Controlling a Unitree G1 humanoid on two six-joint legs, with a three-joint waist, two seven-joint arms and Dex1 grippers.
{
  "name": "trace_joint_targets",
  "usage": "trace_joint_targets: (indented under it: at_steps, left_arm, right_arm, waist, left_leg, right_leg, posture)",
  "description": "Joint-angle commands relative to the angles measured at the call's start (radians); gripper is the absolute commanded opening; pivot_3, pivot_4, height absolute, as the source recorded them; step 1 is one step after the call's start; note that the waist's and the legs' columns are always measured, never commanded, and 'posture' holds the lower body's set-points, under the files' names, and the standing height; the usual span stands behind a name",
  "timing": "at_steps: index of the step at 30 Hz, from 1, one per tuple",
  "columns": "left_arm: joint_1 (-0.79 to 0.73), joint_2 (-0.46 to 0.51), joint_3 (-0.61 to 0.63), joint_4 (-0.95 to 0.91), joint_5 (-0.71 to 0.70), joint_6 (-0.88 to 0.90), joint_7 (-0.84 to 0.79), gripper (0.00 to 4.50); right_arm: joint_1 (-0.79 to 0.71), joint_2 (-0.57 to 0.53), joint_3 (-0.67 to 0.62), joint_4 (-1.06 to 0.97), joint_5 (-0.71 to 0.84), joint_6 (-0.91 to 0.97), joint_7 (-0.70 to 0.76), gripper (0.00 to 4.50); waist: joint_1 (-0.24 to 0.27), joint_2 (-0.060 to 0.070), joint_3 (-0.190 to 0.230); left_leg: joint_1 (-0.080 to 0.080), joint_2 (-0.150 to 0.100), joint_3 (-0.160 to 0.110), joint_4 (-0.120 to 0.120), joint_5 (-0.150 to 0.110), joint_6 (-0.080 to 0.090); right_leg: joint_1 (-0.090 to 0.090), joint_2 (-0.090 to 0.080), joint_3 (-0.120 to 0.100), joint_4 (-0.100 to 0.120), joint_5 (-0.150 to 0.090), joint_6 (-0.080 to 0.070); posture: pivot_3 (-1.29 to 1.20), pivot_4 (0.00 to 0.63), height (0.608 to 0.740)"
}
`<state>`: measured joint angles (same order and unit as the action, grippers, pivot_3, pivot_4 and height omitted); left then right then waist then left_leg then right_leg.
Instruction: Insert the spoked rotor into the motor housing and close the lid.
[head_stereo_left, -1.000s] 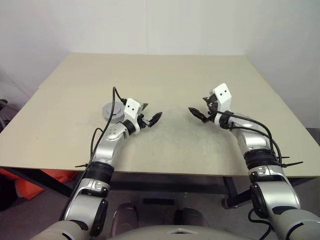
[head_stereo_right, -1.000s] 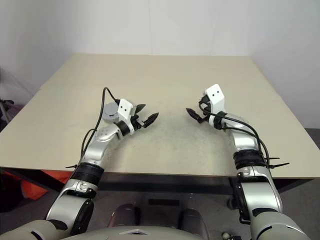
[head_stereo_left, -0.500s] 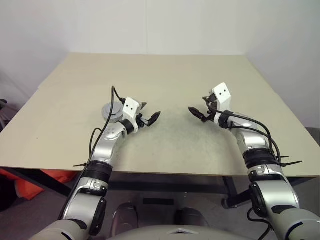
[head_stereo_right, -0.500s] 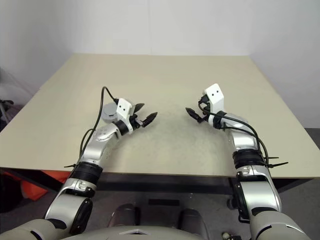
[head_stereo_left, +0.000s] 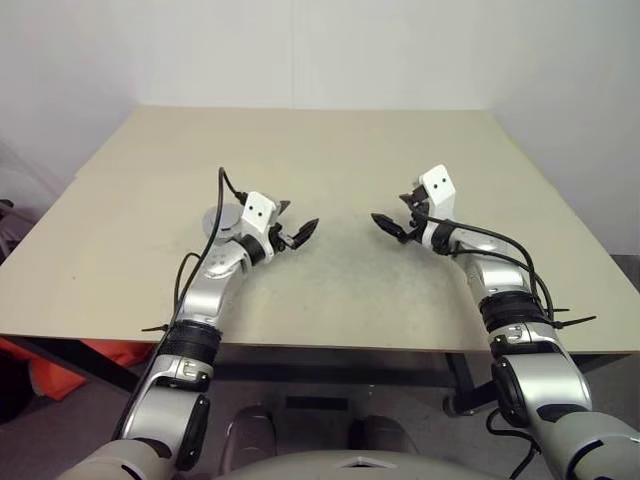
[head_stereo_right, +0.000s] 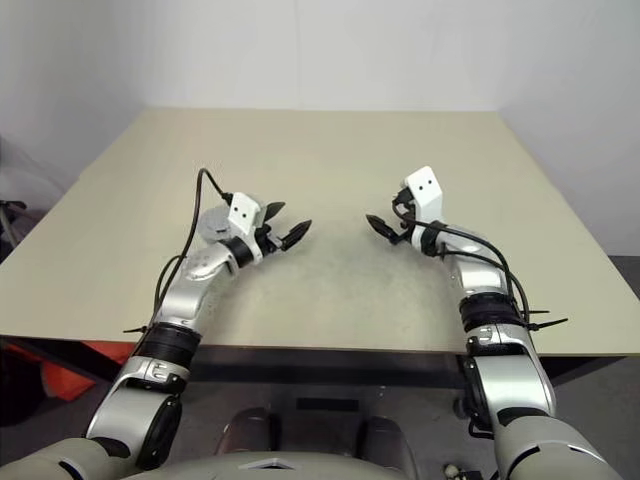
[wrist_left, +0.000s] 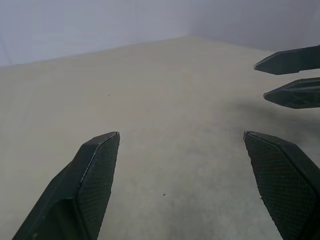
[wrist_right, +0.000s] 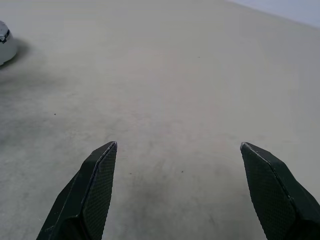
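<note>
On beige tabletop (head_stereo_left: 340, 150): round grey lidded assy (head_stereo_left: 222, 222) looks closed; L gripper (head_stereo_left: 295, 232), R gripper (head_stereo_left: 392, 224) both spread, empty. Task prob. done.

housing (head_stereo_left: 222, 222) on table (head_stereo_left: 320, 150), behind left pincer (head_stereo_left: 297, 233)

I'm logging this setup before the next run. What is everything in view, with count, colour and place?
Table: one, beige, filling the middle of the scene in front of a pale wall.
Round metal part: one, grey-silver, on the table's left side, partly hidden behind the left wrist; its details cannot be made out.
Orange object: one, on the floor under the table's left edge; what it is cannot be told.
Left gripper: one, black fingers, open and empty, above the table, pointing towards the middle.
Right gripper: one, black fingers, open and empty, above the table, facing the left one.
</note>
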<state>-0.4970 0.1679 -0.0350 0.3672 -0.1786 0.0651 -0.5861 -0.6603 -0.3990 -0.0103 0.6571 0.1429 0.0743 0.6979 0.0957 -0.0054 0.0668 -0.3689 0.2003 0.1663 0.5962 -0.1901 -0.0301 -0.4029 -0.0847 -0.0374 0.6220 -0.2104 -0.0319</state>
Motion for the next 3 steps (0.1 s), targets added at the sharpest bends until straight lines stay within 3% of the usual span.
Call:
trace_joint_targets:
  at_steps: [1, 3]
  left_arm:
    - [-0.012, 0.006, 0.013, -0.04, -0.013, -0.005, 0.0, 4.21]
    - [-0.012, 0.004, 0.013, -0.045, -0.014, -0.001, 0.001, 4.21]
  right_arm:
    - [-0.031, 0.0, -0.026, -0.002, 0.008, -0.032, -0.008, 4.44]
    - [-0.03, 0.001, -0.025, -0.001, 0.007, -0.033, -0.009, 4.44]
  waist:
    - [0.0, 0.0, 0.0]
    - [0.0, 0.0, 0.0]
  left_leg:
    - [0.0, 0.0, 0.0, 0.0, 0.0, 0.0]
    - [0.0, 0.0, 0.0, 0.0, 0.0, 0.0]
  right_leg:
    - [0.0, 0.0, 0.0, 0.0, 0.0, 0.0]
    - [0.0, 0.0, 0.0, 0.0, 0.0, 0.0]
  posture:
    - [0.0, 0.0, 0.74]
    - [0.0, 0.0, 0.74]
